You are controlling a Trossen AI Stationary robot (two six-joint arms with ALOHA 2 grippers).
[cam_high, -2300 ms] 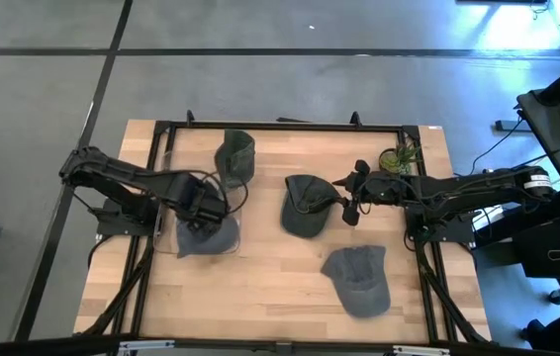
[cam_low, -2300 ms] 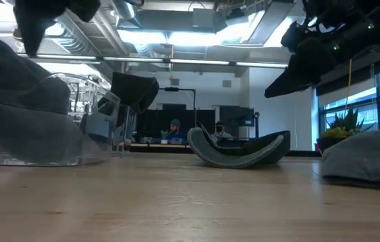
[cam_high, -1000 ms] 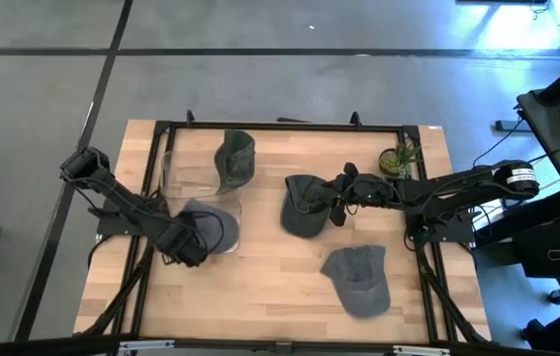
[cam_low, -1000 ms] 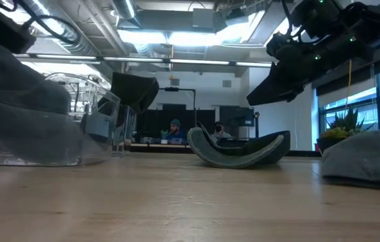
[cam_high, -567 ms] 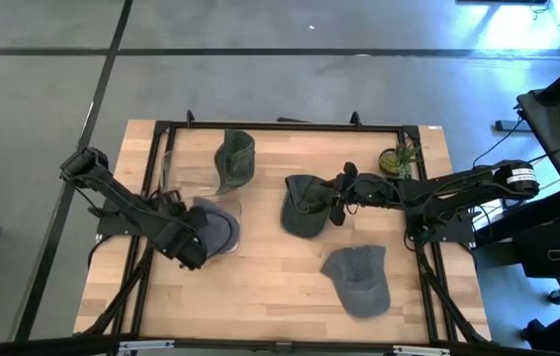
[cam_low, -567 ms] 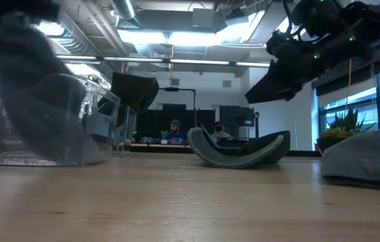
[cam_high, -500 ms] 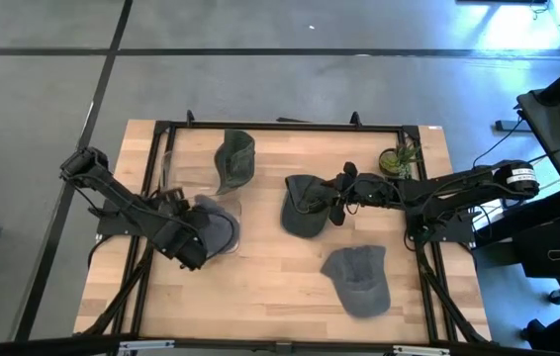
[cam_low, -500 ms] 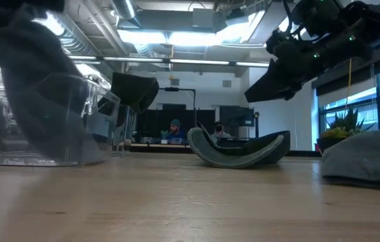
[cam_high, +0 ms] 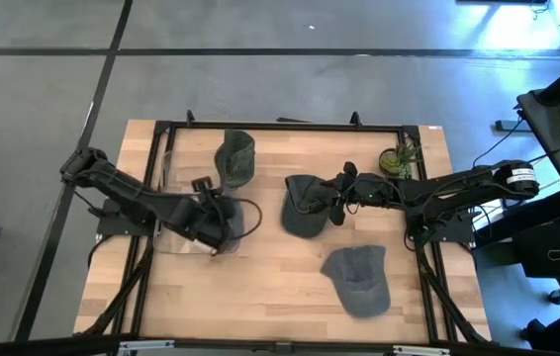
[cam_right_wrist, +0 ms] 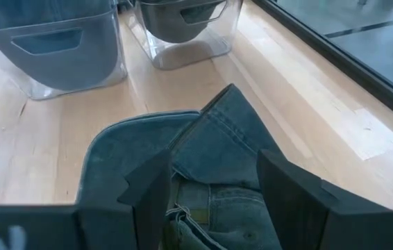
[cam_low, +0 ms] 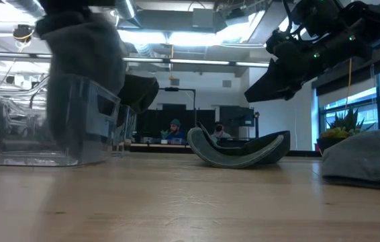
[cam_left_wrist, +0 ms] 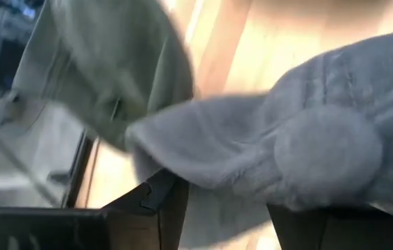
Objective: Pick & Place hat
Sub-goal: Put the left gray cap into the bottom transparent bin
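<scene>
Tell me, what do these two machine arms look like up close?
Both arms are dark, nearly black, built of slim jointed segments. Thin black cables loop loosely alongside them. The right arm carries a white band near its far joint. Each ends in a tool with two flat, angular black fingers: the left tool and the right tool look alike. The left arm bears no visible markings.
</scene>
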